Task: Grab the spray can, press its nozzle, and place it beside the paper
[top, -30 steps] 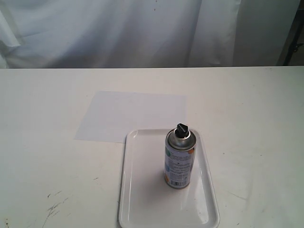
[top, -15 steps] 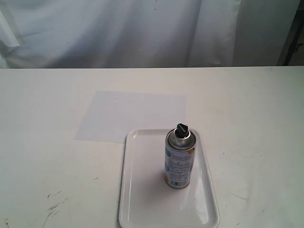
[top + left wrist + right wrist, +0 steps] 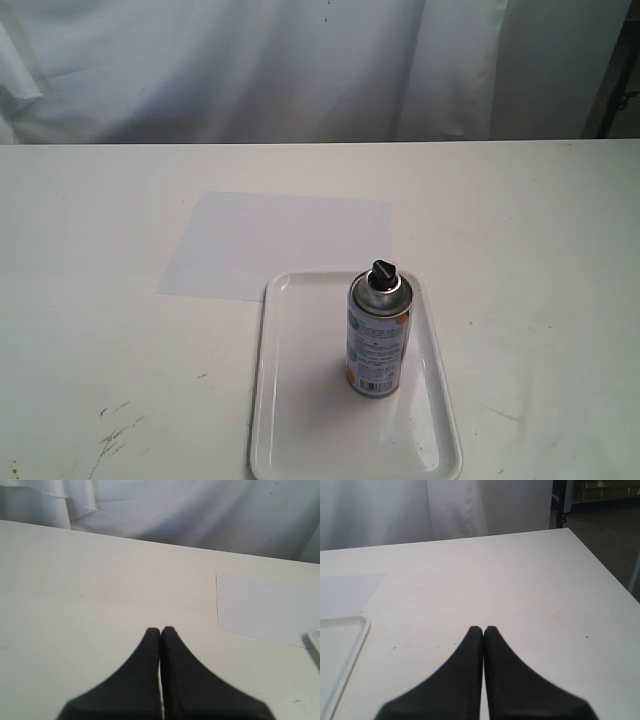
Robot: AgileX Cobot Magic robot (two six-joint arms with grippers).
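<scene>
White cloth backdrop (image 3: 250, 70) hangs behind a white counter (image 3: 120, 330) with a few dark scuffs (image 3: 115, 435) at its near left. Count on the counter: one paper (image 3: 270, 240), one tray (image 3: 300, 400), one spray can (image 3: 376, 345). Paper lies flat mid-counter. Tray is glossy white with a raised rim, and its far end overlaps the paper's near edge. Spray can stands upright inside the tray, in the far right part, label and barcode facing the exterior camera. One black nozzle (image 3: 383, 270) sits on its shiny domed top. Two grippers, seen only in the wrist views: left gripper (image 3: 160, 629) over bare counter, jaws pressed together, holding nothing; right gripper (image 3: 483, 628) likewise over bare counter, jaws together and empty. Both sit well apart from the can.
</scene>
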